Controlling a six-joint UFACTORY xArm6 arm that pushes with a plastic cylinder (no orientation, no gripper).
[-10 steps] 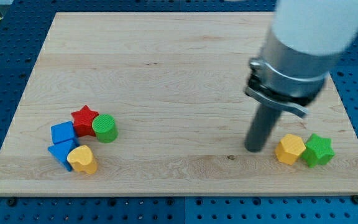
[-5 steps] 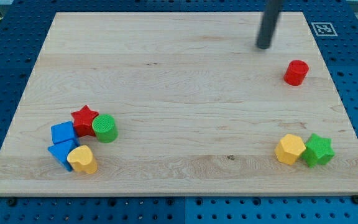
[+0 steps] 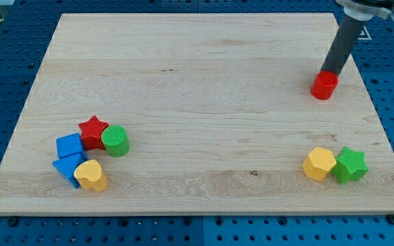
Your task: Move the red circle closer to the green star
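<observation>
red circle, green star, pale wooden board, dark rod

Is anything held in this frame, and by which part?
Nothing is held. My tip only meets the top edge of the red circle.

The rod meets its grey mount just inside the view's top edge; the arm above is cut off. My tip sits against the far side of the red circle; whether it truly touches cannot be told. The lower blue block, beside the yellow heart, is partly hidden, its shape unclear.
</observation>
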